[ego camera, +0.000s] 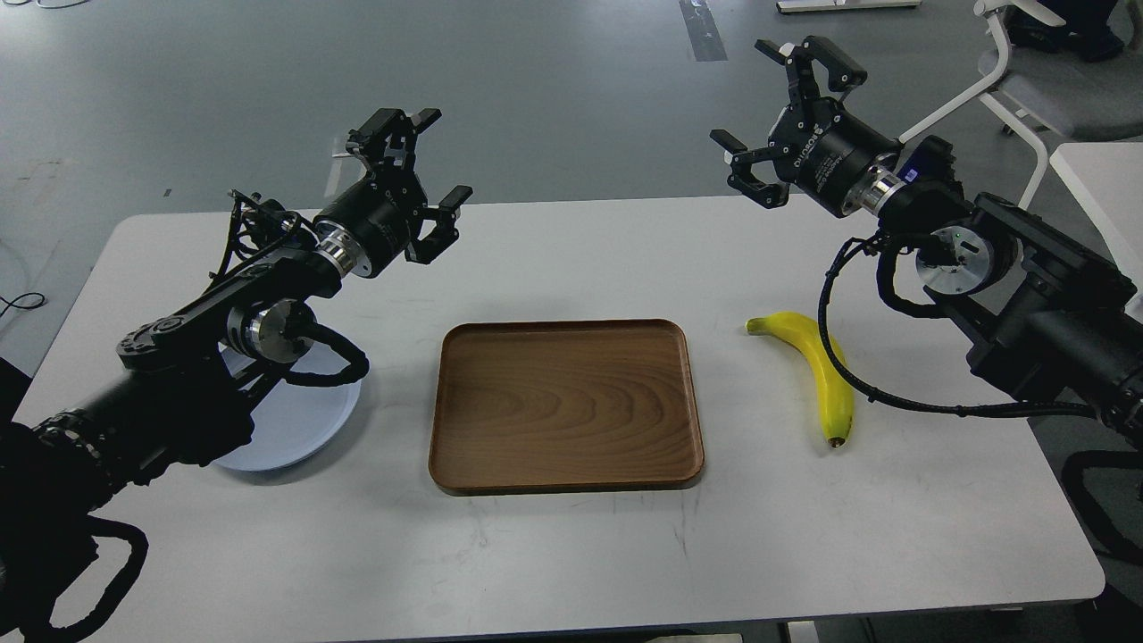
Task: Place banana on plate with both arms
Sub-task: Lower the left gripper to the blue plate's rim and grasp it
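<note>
The yellow banana [820, 371] lies on the white table [571, 554], right of the tray, dark tip toward me. A black cable of my right arm crosses over it. The pale blue plate [299, 424] sits at the left, mostly hidden under my left arm. My left gripper [415, 165] is open and empty, raised above the table's far left, beyond the plate. My right gripper [775, 112] is open and empty, raised high over the table's far edge, well above and behind the banana.
A brown wooden tray [564, 404] lies empty in the table's middle, between plate and banana. A white chair [1027, 80] stands behind at the right, and another white table's corner [1103, 179] shows at the right edge.
</note>
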Motion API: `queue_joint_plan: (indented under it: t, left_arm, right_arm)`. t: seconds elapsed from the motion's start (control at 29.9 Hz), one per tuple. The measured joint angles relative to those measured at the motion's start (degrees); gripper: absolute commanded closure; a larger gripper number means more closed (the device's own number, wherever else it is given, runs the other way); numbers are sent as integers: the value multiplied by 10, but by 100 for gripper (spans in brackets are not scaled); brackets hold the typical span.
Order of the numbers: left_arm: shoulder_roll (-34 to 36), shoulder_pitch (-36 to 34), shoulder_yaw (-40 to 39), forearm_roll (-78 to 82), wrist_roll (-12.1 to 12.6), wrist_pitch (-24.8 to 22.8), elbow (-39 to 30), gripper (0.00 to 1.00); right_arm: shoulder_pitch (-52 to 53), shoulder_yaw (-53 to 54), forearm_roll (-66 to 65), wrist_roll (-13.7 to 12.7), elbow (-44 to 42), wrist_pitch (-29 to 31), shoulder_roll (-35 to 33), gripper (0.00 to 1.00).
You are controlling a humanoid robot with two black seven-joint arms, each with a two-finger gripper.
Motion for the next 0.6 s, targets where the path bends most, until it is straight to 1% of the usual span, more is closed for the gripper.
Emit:
queue_joint_plan:
  t: [0.3, 0.37, 0.4, 0.43, 0.47, 0.57, 0.6]
  left_arm:
    - [2, 2, 1, 2, 1, -1, 0, 2]
    - [5, 2, 9, 11, 1, 5, 3, 2]
    - [7, -1, 28, 29, 1, 13, 3, 2]
    - [9, -5, 54, 59, 0, 27, 2, 2]
    - [12, -10, 78, 97, -3, 52, 0, 2]
    - [27, -31, 131, 254, -11, 191, -7, 2]
    - [32, -33, 139, 295, -13, 228, -12, 2]
  right_arm:
    - [0, 0, -12, 0, 0, 0, 1, 0]
    - [-1, 0, -12, 1, 0, 0, -2, 0]
    - [-2, 0, -12, 1, 0, 0, -4, 0]
    - [-3, 0, -12, 1, 0, 0, -5, 0]
    - [-4, 0, -12, 1, 0, 0, -7, 0]
    - [-12, 0, -12, 2, -1, 0, -13, 0]
    - [-14, 0, -12, 2, -1, 0, -15, 0]
